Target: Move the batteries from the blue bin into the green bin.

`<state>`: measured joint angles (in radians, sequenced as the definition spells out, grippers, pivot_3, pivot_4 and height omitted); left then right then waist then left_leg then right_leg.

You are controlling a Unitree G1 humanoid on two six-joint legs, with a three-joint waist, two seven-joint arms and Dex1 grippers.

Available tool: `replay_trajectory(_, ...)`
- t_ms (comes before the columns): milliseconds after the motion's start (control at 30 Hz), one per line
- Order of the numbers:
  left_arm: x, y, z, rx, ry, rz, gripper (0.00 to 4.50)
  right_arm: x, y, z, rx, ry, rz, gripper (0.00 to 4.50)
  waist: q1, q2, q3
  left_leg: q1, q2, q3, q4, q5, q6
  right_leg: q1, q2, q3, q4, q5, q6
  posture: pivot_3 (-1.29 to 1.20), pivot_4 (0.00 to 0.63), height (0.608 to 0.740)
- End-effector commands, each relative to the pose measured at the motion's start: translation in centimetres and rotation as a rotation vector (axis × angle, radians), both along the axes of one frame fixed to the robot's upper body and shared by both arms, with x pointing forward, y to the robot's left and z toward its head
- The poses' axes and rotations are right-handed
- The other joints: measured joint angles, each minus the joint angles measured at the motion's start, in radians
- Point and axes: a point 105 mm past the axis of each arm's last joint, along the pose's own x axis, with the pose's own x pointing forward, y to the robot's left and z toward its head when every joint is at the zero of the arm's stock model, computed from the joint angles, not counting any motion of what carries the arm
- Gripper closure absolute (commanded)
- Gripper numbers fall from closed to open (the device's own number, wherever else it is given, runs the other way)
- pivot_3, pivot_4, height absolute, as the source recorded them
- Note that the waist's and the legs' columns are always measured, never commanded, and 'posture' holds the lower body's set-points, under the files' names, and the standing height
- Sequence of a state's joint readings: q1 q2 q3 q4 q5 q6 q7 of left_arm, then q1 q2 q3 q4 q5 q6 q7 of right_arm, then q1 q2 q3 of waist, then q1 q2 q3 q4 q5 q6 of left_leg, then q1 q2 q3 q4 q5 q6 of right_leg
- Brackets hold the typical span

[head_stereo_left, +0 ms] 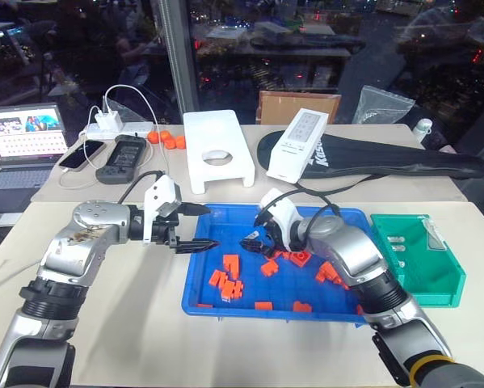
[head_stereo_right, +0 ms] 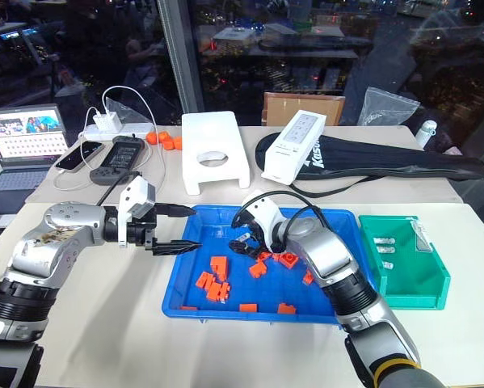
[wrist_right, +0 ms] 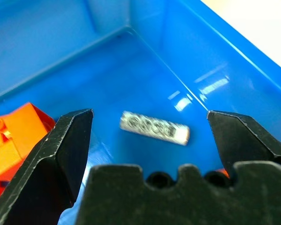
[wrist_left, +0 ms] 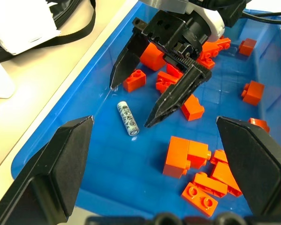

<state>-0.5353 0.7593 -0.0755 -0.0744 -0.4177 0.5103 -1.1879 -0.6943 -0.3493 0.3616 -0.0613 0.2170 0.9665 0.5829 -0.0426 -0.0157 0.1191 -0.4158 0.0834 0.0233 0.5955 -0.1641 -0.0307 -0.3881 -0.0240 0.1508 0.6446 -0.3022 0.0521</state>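
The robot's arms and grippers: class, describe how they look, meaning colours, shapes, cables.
Both arms are silver-grey metal with black ribbed joints. Each white wrist block carries black cables. The left gripper and right gripper each have two black pointed fingers.

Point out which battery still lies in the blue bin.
The battery lying flat between the open right gripper's fingers, in the blue bin's corner; the other batteries lie in the green bin.

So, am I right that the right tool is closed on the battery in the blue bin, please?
Not quite: the right tool is open, its fingers either side of the battery, which lies loose on the floor of the blue bin. The right wrist view shows it.
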Motion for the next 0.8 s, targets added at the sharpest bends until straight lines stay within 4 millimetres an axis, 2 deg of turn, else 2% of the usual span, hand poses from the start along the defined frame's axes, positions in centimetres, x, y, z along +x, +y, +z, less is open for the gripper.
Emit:
replay_trajectory(33,-0.2,-0.2,0.8,0.009,-0.043,-0.014,0.0,0.4,0.0,-0.5,-0.001,0.008,-0.031,0.03,0.001,0.0,0.0,0.0,0.0,0.0,0.0,0.0,0.0,0.0,0.0,0.0,0.0,0.0,0.0,0.0,0.15,0.722)
replay_trajectory(233,-0.2,-0.3,0.9,0.014,-0.046,-0.017,0.0,1.2,-0.5,-2.3,-0.034,0.02,-0.077,0.03,0.001,0.0,0.0,0.0,0.0,0.0,0.0,0.0,0.0,0.0,0.0,0.0,0.0,0.0,0.0,0.0,0.15,0.722)
replay_trajectory(400,-0.2,-0.3,0.9,0.014,-0.047,-0.017,0.0,1.4,-0.5,-3.0,-0.031,0.021,-0.091,0.03,-0.001,0.0,0.0,0.001,0.0,0.0,0.0,0.0,0.0,0.001,0.0,0.0,0.0,0.0,0.0,0.0,0.15,0.722)
replay_trajectory(433,-0.2,-0.3,1.0,0.014,-0.048,-0.016,0.0,1.4,-0.5,-3.0,-0.031,0.021,-0.09,0.53,-0.001,0.0,0.0,0.001,0.0,0.0,0.0,0.0,0.0,0.001,0.0,0.0,0.0,0.0,0.0,0.0,0.15,0.722)
replay_trajectory(500,-0.1,-0.3,1.0,0.014,-0.049,-0.015,0.0,1.2,-0.5,-3.1,-0.032,0.022,-0.08,1.1,-0.001,0.0,0.0,0.001,0.0,0.0,0.0,0.0,0.0,0.001,0.0,0.0,0.001,0.0,0.0,0.0,0.15,0.722)
replay_trajectory(667,-0.1,-0.3,0.7,0.014,-0.046,-0.015,0.0,0.6,-0.7,-2.6,-0.04,0.01,-0.046,2.86,0.001,-0.001,0.0,0.001,0.0,0.0,0.0,0.0,0.0,0.001,0.0,0.0,0.0,0.0,0.0,0.0,0.15,0.722)
replay_trajectory(767,-0.1,-0.4,0.7,0.013,-0.043,-0.018,0.0,0.3,-1.0,-2.0,-0.057,-0.014,-0.027,3.87,0.001,-0.001,0.0,0.001,0.0,0.0,0.0,0.0,0.0,0.001,0.0,0.0,0.0,0.0,0.0,0.0,0.15,0.722)
replay_trajectory(800,-0.1,-0.4,0.7,0.012,-0.042,-0.02,0.0,0.3,-1.1,-1.1,-0.045,-0.032,-0.024,4.2,0.0,-0.001,0.0,0.001,0.0,0.0,0.0,0.0,0.0,0.001,0.0,0.0,0.0,0.0,0.0,0.0,0.15,0.722)
